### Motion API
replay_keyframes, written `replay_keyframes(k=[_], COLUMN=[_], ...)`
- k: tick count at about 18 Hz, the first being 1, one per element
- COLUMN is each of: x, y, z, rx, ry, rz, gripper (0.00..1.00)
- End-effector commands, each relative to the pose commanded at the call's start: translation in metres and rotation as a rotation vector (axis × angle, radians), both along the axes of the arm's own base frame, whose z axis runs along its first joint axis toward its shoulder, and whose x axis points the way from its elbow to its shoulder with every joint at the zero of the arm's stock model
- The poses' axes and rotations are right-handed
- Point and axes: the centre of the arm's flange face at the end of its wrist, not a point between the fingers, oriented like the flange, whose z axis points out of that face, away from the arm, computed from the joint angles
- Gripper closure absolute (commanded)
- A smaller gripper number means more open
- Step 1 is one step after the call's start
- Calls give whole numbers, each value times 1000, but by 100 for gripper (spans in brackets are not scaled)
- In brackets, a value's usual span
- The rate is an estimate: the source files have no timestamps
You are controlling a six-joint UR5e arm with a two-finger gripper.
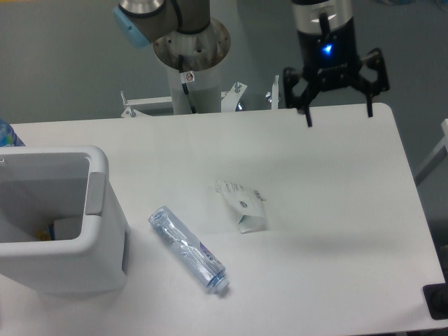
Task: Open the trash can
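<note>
White trash can [52, 224] at table's left-front edge, top looks open, contents visible | gripper [338, 112] over far-right edge, fingers spread, holding nothing | can lies well left and nearer camera, bottle [189, 250] and carton [241, 205] between

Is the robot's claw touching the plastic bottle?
No, the open claw hangs over the table's far right edge, well apart from the bottle lying near the bin.

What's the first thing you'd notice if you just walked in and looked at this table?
Probably the big white trash can at the left edge, its top open. Then the black end effector with a glowing blue light, open, up at the table's far right. Between them lie a clear plastic bottle on its side and a small white carton.
</note>
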Motion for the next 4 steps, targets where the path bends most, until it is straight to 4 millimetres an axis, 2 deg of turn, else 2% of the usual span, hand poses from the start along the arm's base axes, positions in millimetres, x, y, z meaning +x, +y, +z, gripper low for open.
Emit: replay_keyframes(k=[4], x=[-5], y=[-13], z=[-6], rx=[-19], ry=[0], rz=[-9], gripper=[0])
